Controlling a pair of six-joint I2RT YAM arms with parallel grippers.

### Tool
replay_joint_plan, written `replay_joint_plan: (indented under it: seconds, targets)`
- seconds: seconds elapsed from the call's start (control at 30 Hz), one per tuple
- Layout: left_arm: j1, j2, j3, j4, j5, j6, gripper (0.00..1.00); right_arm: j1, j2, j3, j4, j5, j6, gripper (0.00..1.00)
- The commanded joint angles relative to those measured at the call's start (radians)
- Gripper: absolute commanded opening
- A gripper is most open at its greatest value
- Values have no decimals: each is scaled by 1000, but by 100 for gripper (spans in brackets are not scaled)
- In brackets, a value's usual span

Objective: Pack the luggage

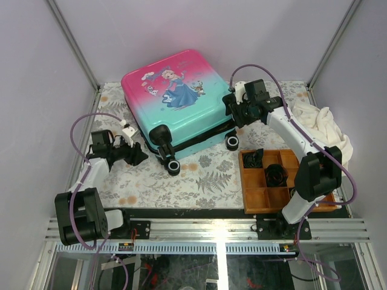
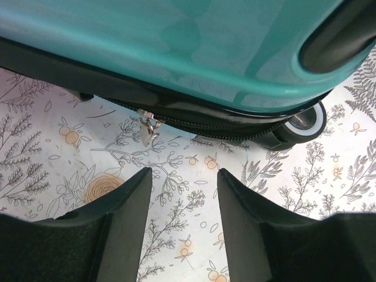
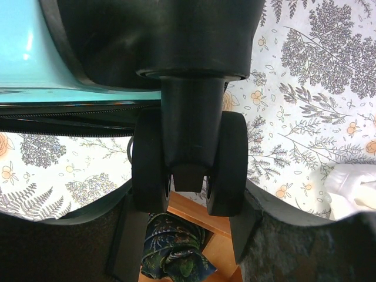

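Task looks barely started to me: the luggage [image 1: 175, 99] lies flat and closed at about 12 o'clock on the desk [image 1: 199, 178], printed side up. The zip reads undone along the stretch I can see. Stuff to pack is not in yet, as far as I can judge: white cloth [image 1: 317, 121] heaped at 3 o'clock, and the wooden tray [image 1: 256, 198] at 4 o'clock has dark items [image 1: 278, 174] in its compartments. So opening the case and loading are both left. Left arm reaches low from 8 o'clock, and the left gripper [image 2: 184, 179] points at the case's near-left edge. Its fingers are spread with nothing between them, hovering over the desk just short of the zipper pull [image 2: 148, 129], which dangles at the seam. Right arm stretches forward toward 1 o'clock and hooks back over the case's right corner. The right gripper [image 3: 188, 220] is about half open, with a black caster wheel [image 3: 188, 158] framed in the gap. Can't tell if the pads touch it. A dark patterned fabric bundle [image 3: 170, 247] shows below, on the tray.
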Motion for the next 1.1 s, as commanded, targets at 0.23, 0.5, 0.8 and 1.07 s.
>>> replay_joint_plan:
  seconds: [0.23, 0.5, 0.8, 1.07]
  targets:
    - [-2, -9, -75, 327, 57, -15, 40, -13, -29, 34, 63, -30, 16, 0]
    - [-1, 20, -79, 361, 89, -31, 18, -15, -27, 39, 55, -20, 13, 0]
    - [-1, -70, -106, 217, 111, 116, 0, -15, -26, 47, 51, -23, 17, 0]
    - [7, -142, -139, 211, 67, 115, 12, -15, -26, 48, 46, -27, 17, 0]
